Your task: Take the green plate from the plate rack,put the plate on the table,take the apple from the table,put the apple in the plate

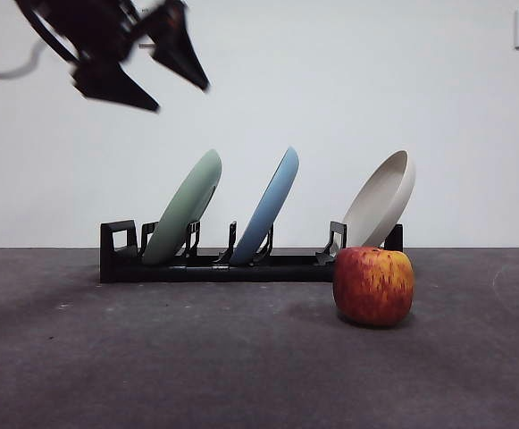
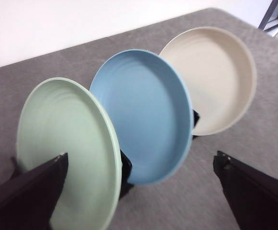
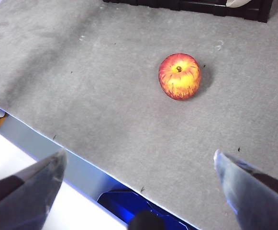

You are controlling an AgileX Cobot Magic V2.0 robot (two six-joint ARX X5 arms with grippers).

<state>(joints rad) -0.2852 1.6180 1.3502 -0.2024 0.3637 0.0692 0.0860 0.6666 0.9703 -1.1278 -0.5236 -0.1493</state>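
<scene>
Three plates lean in the plate rack (image 1: 214, 266), all tilted the same way: the green plate (image 1: 186, 207) at one end, the light blue plate (image 1: 268, 204) in the middle, and the cream-white plate (image 1: 382, 198) at the other end. Of these, the green plate is the nearest to the left gripper (image 1: 156, 76), which hangs in the air above and a little outward of that end of the rack, clear of every plate. Its jaws stand wide apart and hold nothing. Seen from its own wrist camera, the left gripper (image 2: 139, 191) looks down on the hollow faces of the plates; the green plate (image 2: 64, 148) sits just ahead of one jaw, partly overlapping the light blue plate (image 2: 141, 112), with the cream-white plate (image 2: 210, 76) farthest from the jaws. The apple (image 1: 372, 285) rests on the table (image 1: 152, 357) just in front of the rack, below the cream-white plate and well away from the left gripper. The right gripper (image 3: 139, 191) hovers over the near edge of the table (image 3: 81, 86), jaws spread wide and empty; the apple (image 3: 179, 75) lies ahead of it, between the lines of its two jaws but well apart from them, stem up, with the rack (image 3: 186, 5) beyond it.
</scene>
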